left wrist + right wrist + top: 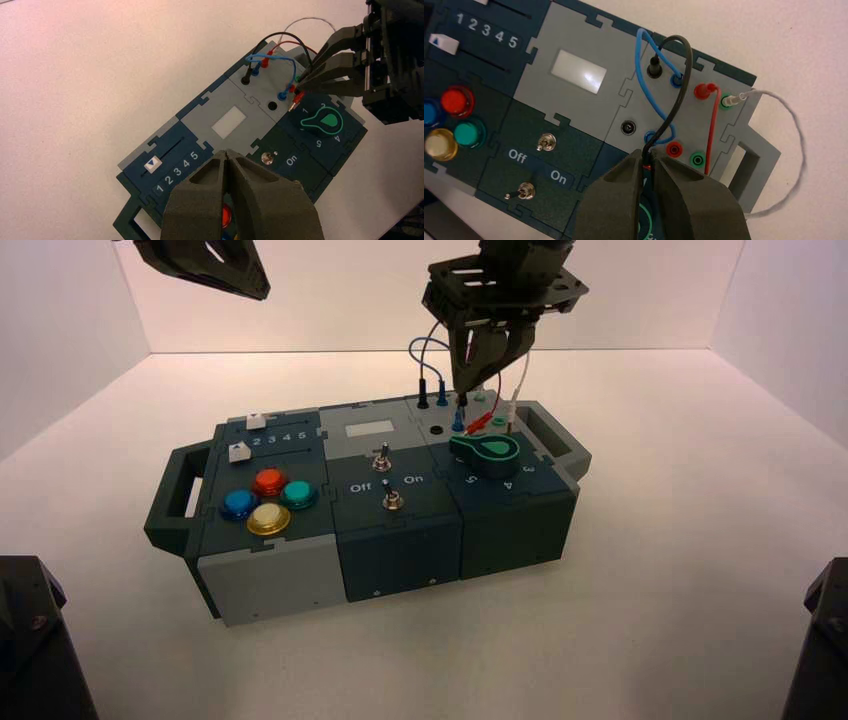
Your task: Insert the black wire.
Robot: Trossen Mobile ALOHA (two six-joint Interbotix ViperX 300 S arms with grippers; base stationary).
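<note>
The black wire [680,75] has one slim plug seated in a back socket [654,67] of the grey wire panel. It arches over to my right gripper [647,159], which is shut on its other plug and holds it just above the panel, between the blue plug and the green knob. An empty black socket [628,127] lies close beside the held plug. In the high view the right gripper [463,390] hangs over the box's back right, and the seated black plug [423,397] stands upright. My left gripper [227,155] is shut and empty, raised above the box's left half.
A blue wire [644,85] is plugged at both ends. A red wire [711,125] has one plug seated and its other end loose by the green knob [485,452]. A white wire [791,125] loops off past the box's handle. Toggle switches [381,458] and coloured buttons [268,482] lie further left.
</note>
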